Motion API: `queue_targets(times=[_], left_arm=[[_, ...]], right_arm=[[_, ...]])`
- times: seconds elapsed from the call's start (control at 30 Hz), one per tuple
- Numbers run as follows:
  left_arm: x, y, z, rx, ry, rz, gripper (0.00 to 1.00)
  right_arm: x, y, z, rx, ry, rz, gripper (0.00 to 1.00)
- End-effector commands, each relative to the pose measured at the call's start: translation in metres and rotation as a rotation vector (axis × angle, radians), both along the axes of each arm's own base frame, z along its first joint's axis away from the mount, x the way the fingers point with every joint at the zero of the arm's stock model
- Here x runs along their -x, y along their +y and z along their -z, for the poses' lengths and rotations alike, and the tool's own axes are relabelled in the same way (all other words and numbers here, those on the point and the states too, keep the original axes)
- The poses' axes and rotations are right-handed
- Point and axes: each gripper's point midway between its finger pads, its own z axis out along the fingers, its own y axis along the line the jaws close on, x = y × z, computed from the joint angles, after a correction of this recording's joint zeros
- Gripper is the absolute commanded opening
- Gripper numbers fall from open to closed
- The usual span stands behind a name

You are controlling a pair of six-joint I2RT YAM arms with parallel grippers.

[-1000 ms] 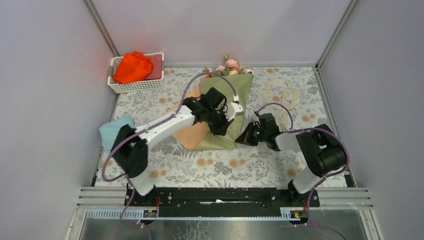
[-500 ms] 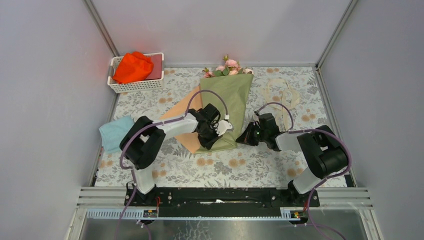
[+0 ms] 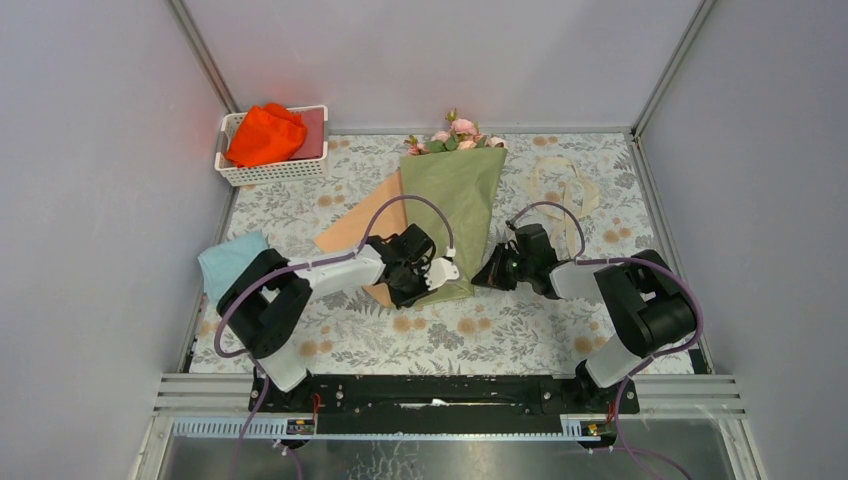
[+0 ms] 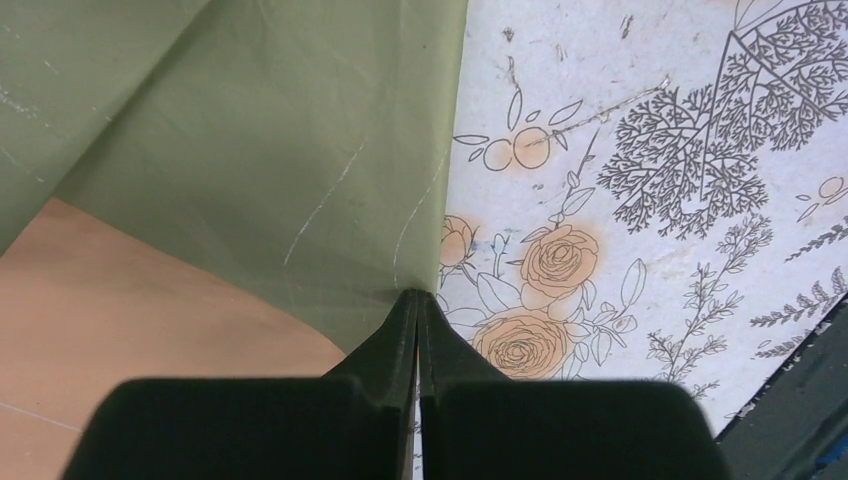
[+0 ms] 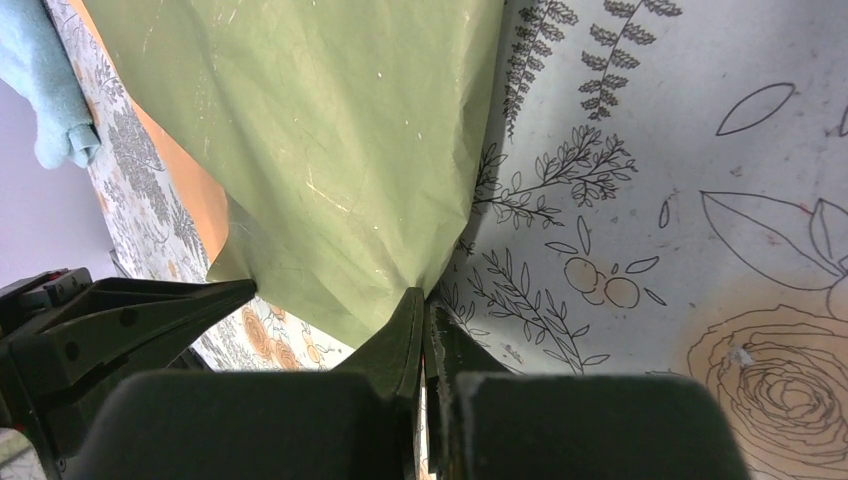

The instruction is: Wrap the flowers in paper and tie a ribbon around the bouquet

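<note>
Since a second ago, left gripper [image 3: 443, 279] dropped from mid-bouquet [image 3: 458, 200] to its narrow end.

Top view: it and right gripper [image 3: 487, 277] flank that tip at 6 o'clock. Flowers [image 3: 455, 134] poke out at 12, and ribbon [image 3: 563, 184] lies untouched at 2.

Left wrist: jaws pressed together, pushing down on the paper [image 4: 250, 150] edge.

Right wrist: same, nipping a paper corner.

Wrapping looks mostly done, though a peach flap is loose at 9. Tying's all left.

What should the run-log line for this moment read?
stage: wrapping | left gripper: shut, pressing on paper, near-left corner | right gripper: shut on paper, near-right corner | flowers: inside paper fold | ribbon: lying apart, untied
</note>
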Motion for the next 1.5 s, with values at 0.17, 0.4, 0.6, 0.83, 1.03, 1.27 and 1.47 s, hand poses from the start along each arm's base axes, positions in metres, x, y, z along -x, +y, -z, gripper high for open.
queue_targets(times=[0.17,0.4,0.6,0.83,1.03,1.27,1.47], left_arm=[[0.066,0.112,0.044,-0.412,0.153,0.079,0.01],[0.058,0.122,0.032,-0.422,0.09,0.066,0.0],[0.037,0.133,-0.004,-0.37,0.046,0.033,0.0],[-0.021,0.086,-0.073,-0.134,-0.114,-0.127,0.09],[-0.124,0.113,-0.126,0.235,-0.037,-0.862,0.64],[-0.186,0.247,-0.093,0.384,0.024,-1.593,0.97],[-0.198,0.249,-0.042,0.389,0.142,-1.649,0.98]], right_arm=[[0.005,-0.025,0.031,0.166,0.049,0.026,0.0],[0.007,-0.027,0.031,0.172,0.047,0.022,0.0],[0.007,-0.027,0.029,0.174,0.038,0.018,0.0],[0.005,-0.027,0.023,0.173,0.02,0.011,0.0],[0.002,-0.028,0.017,0.175,-0.007,0.015,0.0],[-0.001,-0.025,0.015,0.151,-0.02,0.024,0.0],[0.0,-0.025,0.014,0.155,-0.019,0.02,0.0]])
